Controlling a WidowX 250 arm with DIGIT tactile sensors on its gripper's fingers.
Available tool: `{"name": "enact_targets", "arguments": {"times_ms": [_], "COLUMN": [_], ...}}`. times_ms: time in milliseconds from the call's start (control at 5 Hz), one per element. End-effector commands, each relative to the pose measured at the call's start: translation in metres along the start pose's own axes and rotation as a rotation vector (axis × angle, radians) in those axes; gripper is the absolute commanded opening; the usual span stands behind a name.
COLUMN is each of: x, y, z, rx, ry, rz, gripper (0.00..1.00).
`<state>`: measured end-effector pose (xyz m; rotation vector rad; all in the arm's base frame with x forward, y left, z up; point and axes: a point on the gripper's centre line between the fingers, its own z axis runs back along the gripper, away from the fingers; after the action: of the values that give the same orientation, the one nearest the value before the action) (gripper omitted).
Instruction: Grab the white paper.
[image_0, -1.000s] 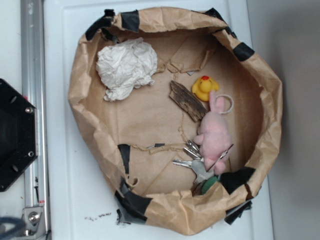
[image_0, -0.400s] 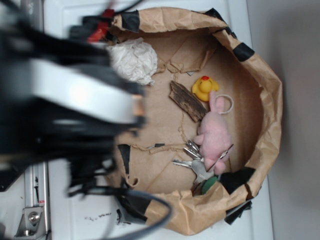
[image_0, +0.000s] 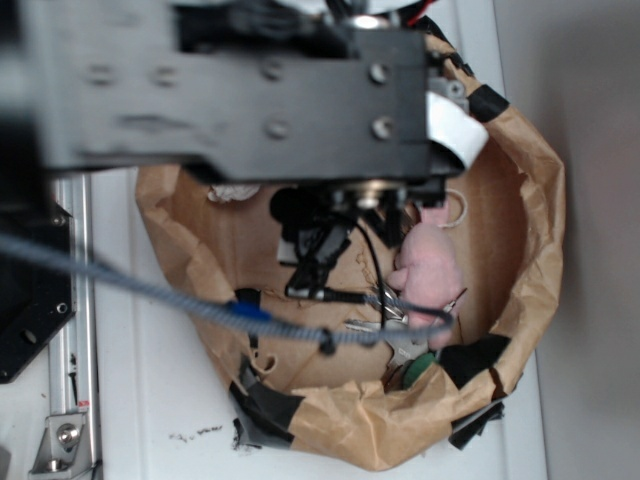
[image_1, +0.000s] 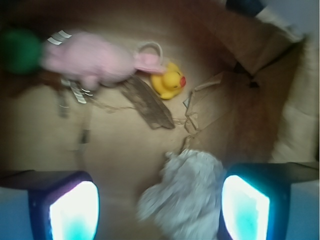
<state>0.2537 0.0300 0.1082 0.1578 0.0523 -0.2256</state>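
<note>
Claw spread wide, holding nothing, hanging over the white paper low between the fingers, nearer the right one. Looks light, soft, squishy; probably best pinched across the fat middle.

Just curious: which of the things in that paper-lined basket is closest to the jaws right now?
The crumpled white paper, sitting between the open jaws; the duck lies farther off.

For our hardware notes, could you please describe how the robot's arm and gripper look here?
The arm is blocky black with round screws and a white band; a grey braided cable trails off it. The gripper has dark fingers with glowing cyan-white pads.
</note>
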Motion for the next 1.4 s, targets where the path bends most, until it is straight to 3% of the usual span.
{"name": "enact_targets", "arguments": {"times_ms": [0, 400, 600, 800, 1200], "x": [-0.02, -0.041, -0.041, -0.039, -0.03], "y": [-0.006, -0.027, -0.025, -0.024, -0.028], "z": [-0.055, -0.069, -0.075, -0.08, -0.067], "rx": [-0.01, -0.026, -0.046, -0.059, -0.015], "ry": [-0.039, 0.006, 0.043, 0.057, 0.03], "rz": [-0.186, -0.281, -0.253, -0.246, -0.229], "gripper": [1.0, 1.0, 0.0, 0.0, 0.0]}}
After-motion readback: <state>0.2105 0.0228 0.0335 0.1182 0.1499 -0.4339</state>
